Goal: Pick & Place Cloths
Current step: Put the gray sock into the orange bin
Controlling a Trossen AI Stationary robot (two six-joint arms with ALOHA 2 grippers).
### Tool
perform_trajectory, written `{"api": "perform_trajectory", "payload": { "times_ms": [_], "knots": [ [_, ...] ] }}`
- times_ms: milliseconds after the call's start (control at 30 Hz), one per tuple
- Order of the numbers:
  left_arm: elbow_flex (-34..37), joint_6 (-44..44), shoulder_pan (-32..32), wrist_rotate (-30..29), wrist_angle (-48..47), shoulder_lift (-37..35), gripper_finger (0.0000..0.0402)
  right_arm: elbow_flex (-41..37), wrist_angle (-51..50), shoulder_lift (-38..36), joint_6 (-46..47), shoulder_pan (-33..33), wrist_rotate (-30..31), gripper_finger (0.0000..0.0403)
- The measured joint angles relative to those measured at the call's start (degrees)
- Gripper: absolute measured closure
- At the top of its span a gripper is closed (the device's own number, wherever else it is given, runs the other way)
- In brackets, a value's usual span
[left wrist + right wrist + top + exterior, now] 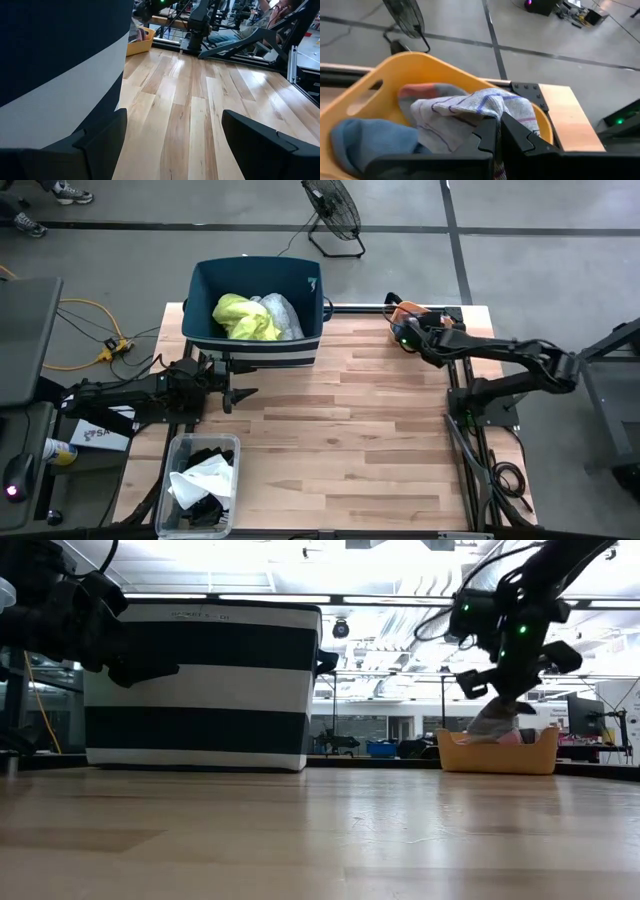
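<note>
A small white-blue rag [465,112] hangs over the small orange tray [385,75] at the table's far right corner, with my right gripper [498,131] shut on it. A light-blue sock and a grey sock with a pink toe [417,91] lie in the tray under the rag. A neon-yellow garment [243,317] and a white garment [281,314] lie in the dark-blue bin [310,272] at the far middle. My left gripper [240,393] waits open near the bin's near left corner, holding nothing. My right gripper pinches a bunched upper part of the rag [492,107] between its two shut fingers, slanting down from the table's near right side. The rag [492,722] hangs below the fingers. Its lower part reaches into the tray, down among the socks.
A clear plastic box [176,448] with black and white pieces stands at the near left edge. The striped wall of the bin [200,690] stands close beside my left gripper. A fan [333,212] stands on the floor beyond the table. Bare wood lies across the middle.
</note>
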State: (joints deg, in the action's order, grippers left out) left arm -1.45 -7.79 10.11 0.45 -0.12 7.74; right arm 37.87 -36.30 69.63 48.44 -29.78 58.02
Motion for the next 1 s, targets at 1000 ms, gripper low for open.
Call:
{"api": "perform_trajectory", "payload": {
  "times_ms": [1000],
  "knots": [
    [0.00,-0.02,0.00,0.00,-0.01,-0.02,0.0080,0.00,16.46,19.52,-4.12,-5.27,-14.74,0.0385]
  ]
}}
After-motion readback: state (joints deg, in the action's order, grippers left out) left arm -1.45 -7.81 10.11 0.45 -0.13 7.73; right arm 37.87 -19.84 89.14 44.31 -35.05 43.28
